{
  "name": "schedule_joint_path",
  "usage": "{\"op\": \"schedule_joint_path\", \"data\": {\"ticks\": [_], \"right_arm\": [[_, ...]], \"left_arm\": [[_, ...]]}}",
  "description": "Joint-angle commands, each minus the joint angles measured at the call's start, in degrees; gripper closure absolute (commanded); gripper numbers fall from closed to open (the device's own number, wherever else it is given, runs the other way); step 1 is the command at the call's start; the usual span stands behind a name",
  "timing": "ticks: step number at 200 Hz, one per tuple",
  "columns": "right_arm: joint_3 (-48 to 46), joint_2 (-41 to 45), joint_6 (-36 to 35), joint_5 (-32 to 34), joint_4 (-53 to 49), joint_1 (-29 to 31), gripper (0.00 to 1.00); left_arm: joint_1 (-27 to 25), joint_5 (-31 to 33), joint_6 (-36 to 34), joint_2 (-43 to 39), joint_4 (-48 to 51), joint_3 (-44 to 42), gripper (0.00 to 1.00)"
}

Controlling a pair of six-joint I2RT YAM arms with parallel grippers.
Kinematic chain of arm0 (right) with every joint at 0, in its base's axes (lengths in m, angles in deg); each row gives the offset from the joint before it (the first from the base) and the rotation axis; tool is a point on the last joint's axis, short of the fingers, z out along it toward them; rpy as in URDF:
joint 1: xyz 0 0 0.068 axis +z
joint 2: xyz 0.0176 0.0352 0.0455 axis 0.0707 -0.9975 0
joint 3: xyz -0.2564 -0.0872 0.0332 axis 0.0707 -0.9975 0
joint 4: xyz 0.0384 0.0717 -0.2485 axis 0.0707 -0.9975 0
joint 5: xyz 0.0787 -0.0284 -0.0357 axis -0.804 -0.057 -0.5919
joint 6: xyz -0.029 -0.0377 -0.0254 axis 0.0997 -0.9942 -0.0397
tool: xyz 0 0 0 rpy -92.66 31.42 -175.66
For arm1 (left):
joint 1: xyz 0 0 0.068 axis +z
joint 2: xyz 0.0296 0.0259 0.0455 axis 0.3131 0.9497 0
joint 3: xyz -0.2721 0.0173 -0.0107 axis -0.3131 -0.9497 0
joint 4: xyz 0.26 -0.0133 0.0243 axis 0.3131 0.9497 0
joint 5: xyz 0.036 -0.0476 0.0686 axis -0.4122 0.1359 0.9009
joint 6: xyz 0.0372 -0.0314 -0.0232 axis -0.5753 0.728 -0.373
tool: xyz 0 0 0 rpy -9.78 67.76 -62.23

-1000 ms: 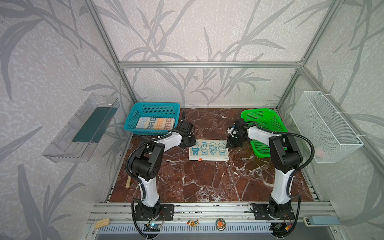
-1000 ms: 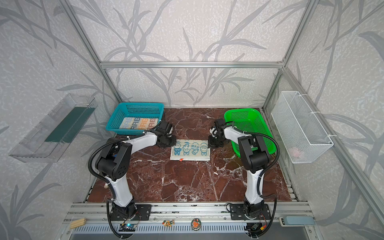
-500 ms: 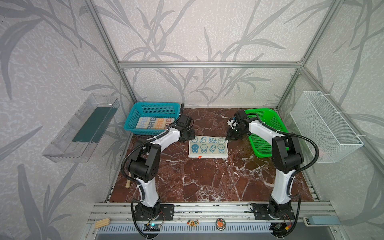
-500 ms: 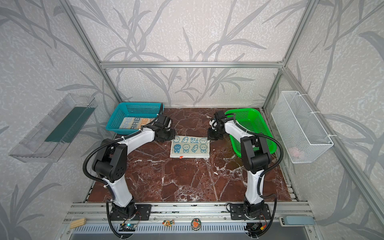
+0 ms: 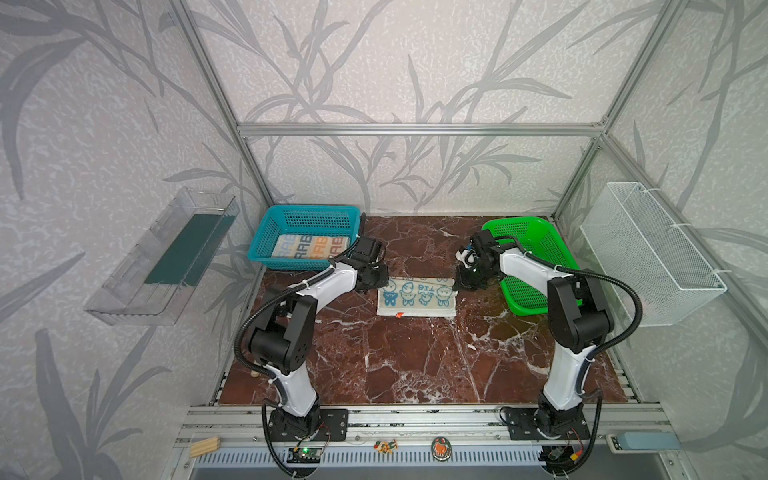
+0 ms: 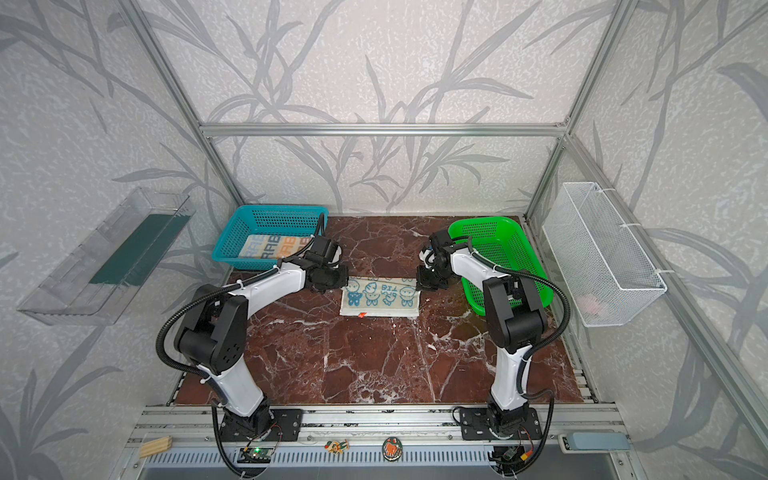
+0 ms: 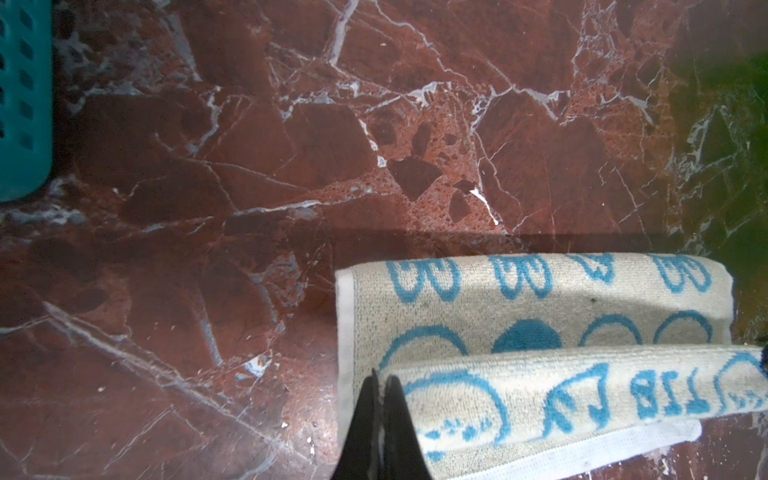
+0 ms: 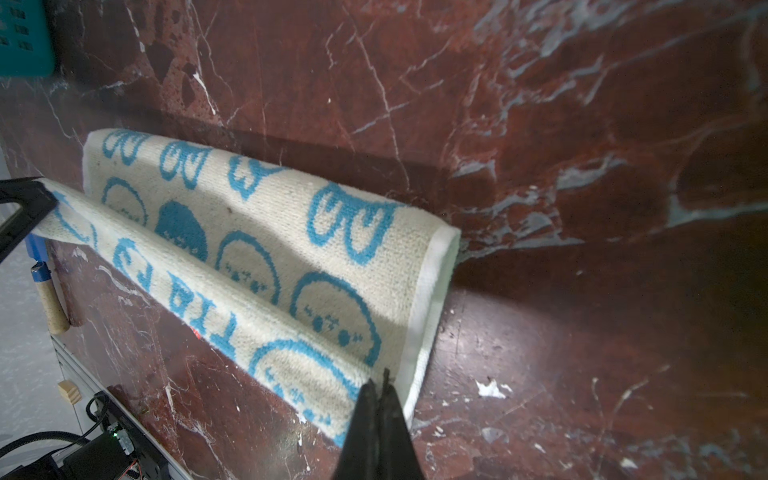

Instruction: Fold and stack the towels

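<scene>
We judge the blue-bunny towel [image 5: 415, 297], half folded toward the front of the worktop [image 5: 415, 365], light, soft and floppy, best taken at its corners, where the left gripper [image 7: 380, 388] and right gripper [image 8: 380, 388] each pinch the lifted edge tight.

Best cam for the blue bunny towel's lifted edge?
Right wrist: on the blue bunny towel the lifted edge shows end to end above the lower layer. Left wrist crops that edge. In both top views the towel is small, the lift hardly visible.
</scene>
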Motion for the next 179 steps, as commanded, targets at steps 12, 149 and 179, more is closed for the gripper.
{"op": "schedule_joint_path", "data": {"ticks": [12,149,179], "right_arm": [[-2.8,3.2,-0.6,3.6,-2.2,-0.8,1.0],[-7.3,0.9,-0.2,3.6,1.1,0.5,0.87],[-6.7,1.1,0.0,3.3,1.1,0.6,0.7]], "left_arm": [[1.0,4.1,1.1,-3.0,0.1,-3.4,1.0],[0.2,2.0,2.3,-1.8,-3.8,-8.3,1.0],[-0.8,1.0,3.0,-3.7,-4.6,-9.3,0.82]]}}
